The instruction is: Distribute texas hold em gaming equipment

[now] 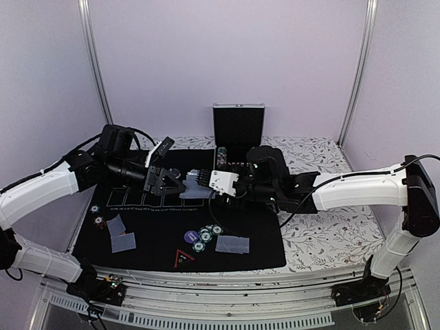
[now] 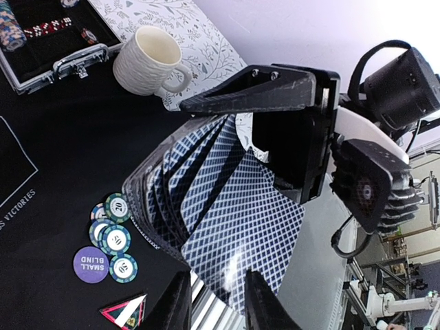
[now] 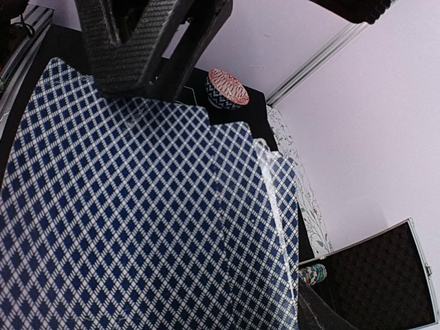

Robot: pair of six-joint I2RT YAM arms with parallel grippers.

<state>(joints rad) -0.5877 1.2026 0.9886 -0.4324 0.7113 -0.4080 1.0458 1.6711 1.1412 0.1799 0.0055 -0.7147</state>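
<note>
Black mat (image 1: 261,251) on floral tabletop (image 1: 330,234), lilac walls (image 1: 227,55), poker chips (image 1: 206,238), fanned playing cards (image 1: 196,182)

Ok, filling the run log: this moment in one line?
stage: dealing over mat | right tool: shut on card fan | left tool: astride fan edge, grip unclear | chips: on mat

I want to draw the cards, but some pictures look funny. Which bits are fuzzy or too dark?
Top view: soft, even light, though the dark arms blend into the black mat. Left wrist view: the fanned cards are sharp, the close fingertips at the bottom edge blurry. Right wrist view: cards fill much of the frame, pattern crisp, right edge washed out.
</note>
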